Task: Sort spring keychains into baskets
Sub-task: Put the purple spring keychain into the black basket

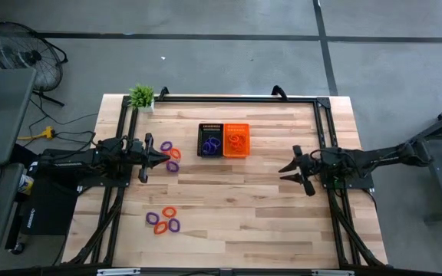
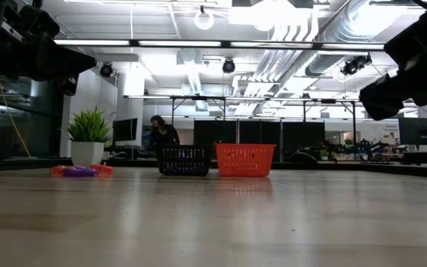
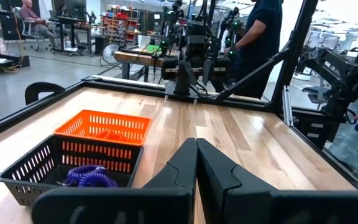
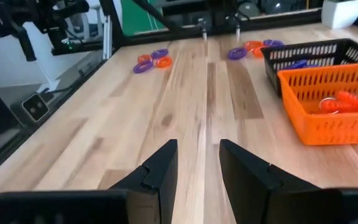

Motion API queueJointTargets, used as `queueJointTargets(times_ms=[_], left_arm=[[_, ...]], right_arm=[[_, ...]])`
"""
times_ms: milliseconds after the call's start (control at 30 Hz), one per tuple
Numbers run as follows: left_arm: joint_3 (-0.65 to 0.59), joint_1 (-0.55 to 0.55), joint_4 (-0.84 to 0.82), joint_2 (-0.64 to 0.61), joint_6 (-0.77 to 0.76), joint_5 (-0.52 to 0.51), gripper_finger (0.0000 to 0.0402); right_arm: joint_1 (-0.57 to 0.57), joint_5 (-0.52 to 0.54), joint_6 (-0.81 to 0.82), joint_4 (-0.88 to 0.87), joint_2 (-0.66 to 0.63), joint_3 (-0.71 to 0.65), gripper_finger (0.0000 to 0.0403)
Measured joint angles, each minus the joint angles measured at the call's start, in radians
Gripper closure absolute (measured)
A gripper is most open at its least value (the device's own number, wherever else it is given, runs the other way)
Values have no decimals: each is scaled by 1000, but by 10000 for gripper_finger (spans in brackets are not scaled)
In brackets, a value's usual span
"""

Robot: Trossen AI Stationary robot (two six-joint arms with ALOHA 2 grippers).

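The black basket [image 1: 210, 140] and the orange basket [image 1: 236, 140] stand side by side at the table's far middle. Purple keychains [image 3: 89, 176] lie in the black one, orange-red keychains [image 4: 345, 101] in the orange one. Four loose keychains [image 1: 171, 155] lie left of the baskets, and several more keychains [image 1: 163, 221] lie near the front left. My left gripper [image 1: 165, 159] is shut and empty, with its tip over the first group. My right gripper [image 1: 284, 173] is open and empty, to the right of the baskets, pointing left.
A small green potted plant [image 1: 142, 96] stands at the far left corner. A black frame rail [image 1: 229, 100] runs along the far edge and down both sides. Bare wood [image 1: 236, 199] lies between the two grippers and toward the near edge. People show in the room beyond.
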Motion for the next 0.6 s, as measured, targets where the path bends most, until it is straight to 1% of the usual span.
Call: queueJointTargets(times_ms=[600], left_arm=[[0,0,0,0,0,-1,400]], right_arm=[[0,8,10,-6,-4,0,289]])
